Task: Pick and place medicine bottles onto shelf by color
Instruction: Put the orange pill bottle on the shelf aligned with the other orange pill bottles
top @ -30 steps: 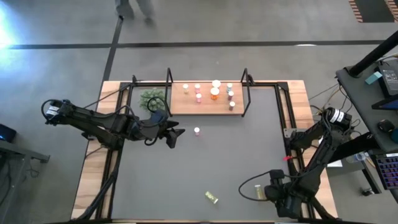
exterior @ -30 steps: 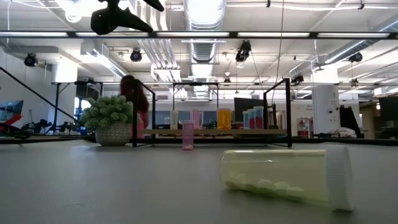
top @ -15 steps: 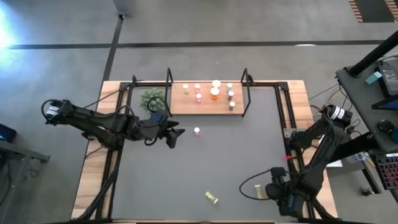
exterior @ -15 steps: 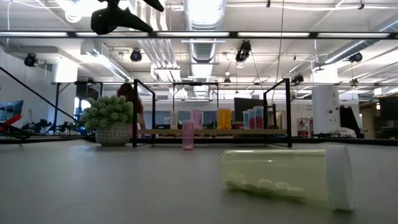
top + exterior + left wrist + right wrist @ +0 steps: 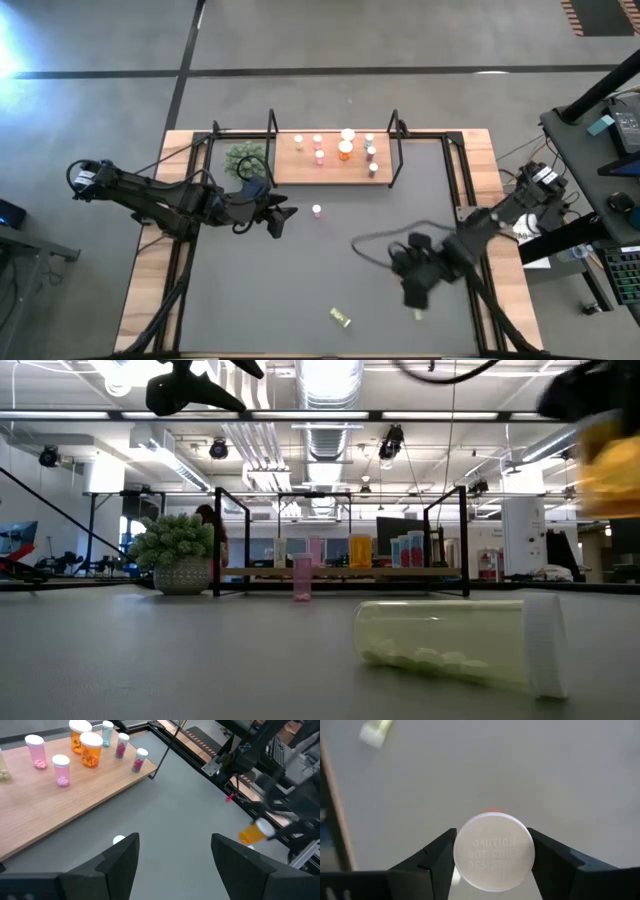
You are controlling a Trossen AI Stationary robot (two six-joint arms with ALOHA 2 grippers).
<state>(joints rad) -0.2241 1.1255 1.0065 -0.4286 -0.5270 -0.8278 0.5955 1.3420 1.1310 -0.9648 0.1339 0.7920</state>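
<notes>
My right gripper (image 5: 415, 302) hangs over the dark mat (image 5: 300, 280), right of its middle, shut on an orange medicine bottle (image 5: 252, 834) with a white cap (image 5: 494, 852). A yellow-green bottle (image 5: 340, 318) lies on its side on the mat near the front edge. A pink bottle (image 5: 316, 211) stands on its base on the mat in front of the shelf (image 5: 300, 170), on which several bottles stand upright. My left gripper (image 5: 172, 855) is open above the mat, just left of the pink bottle, with nothing between its fingers. My right gripper pinches the orange bottle at its capped end (image 5: 457, 851), one finger (image 5: 432, 857) on each of two opposite sides. The fingers come from above, slanting steeply down. The cap faces the wrist and the orange body (image 5: 492, 812) points away below it. The bottle hangs tilted, clear of the mat.
A small green plant in a pot (image 5: 243, 158) stands at the shelf's left end. Black frame uprights (image 5: 396, 150) rise at both short ends of the shelf. A loose cable (image 5: 370, 240) loops off the right arm. Bare mat lies between the shelf and the lying bottle.
My right gripper has swung from the near right corner toward the table's middle and risen, turning so that it points toward the near edge. The orange bottle has gone with it and is lifted clear of the mat.
</notes>
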